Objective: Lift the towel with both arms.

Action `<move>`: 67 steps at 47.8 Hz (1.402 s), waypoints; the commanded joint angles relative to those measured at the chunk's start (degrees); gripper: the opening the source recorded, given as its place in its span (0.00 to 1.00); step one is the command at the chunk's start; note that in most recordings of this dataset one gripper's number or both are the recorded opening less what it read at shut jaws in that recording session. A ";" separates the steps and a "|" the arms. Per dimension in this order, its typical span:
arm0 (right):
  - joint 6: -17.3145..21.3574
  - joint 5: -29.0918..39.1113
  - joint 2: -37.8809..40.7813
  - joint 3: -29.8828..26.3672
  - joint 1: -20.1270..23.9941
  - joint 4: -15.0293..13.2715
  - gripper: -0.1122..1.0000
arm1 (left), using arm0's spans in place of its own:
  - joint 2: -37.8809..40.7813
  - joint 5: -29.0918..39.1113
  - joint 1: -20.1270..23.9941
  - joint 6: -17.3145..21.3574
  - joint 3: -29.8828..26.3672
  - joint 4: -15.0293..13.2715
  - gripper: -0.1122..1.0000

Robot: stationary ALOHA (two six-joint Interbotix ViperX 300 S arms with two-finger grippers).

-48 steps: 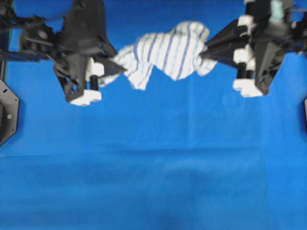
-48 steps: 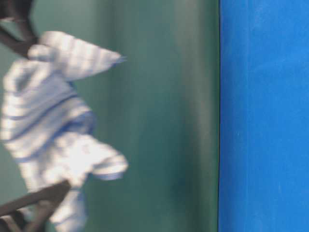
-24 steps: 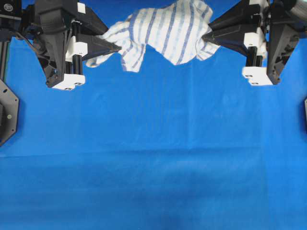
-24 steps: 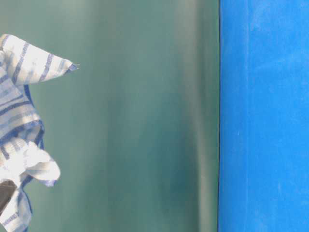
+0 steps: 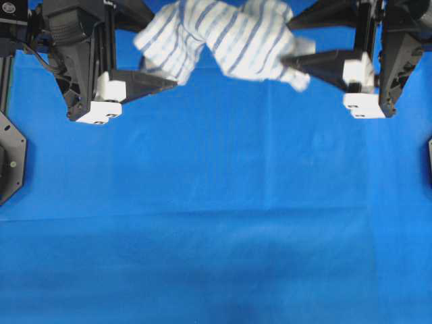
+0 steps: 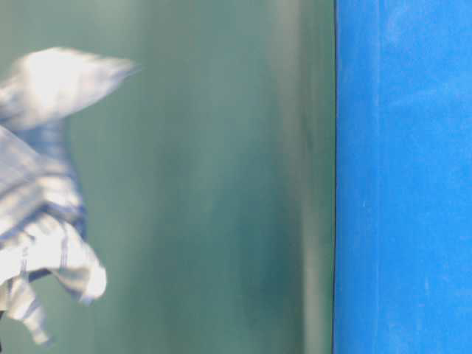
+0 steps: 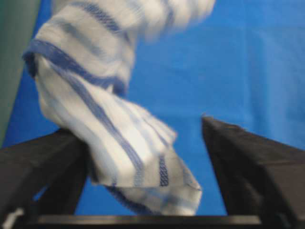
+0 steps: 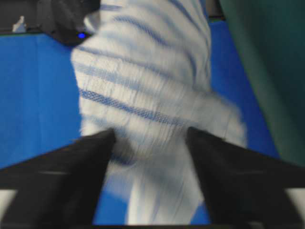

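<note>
The towel, white with thin blue stripes, hangs bunched and blurred in the air at the top of the overhead view, between the two arms. My left gripper is open, its jaws spread wide. In the left wrist view one towel end lies loosely against the left finger and clear of the right one. My right gripper is open too. In the right wrist view the towel droops between the spread fingers without being pinched. The table-level view shows the towel smeared by motion.
A plain blue sheet covers the table below the arms. Black mounts stand at the left edge and the right edge. A green wall stands behind the table.
Both grippers were shut on the towel's ends and have now sprung open. The towel has come loose and blurs as it moves between the jaws.
</note>
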 commanded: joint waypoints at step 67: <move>6.50 -13.97 21.18 21.01 4.57 0.18 0.69 | 25.84 -31.29 -8.53 0.00 20.13 -0.62 0.94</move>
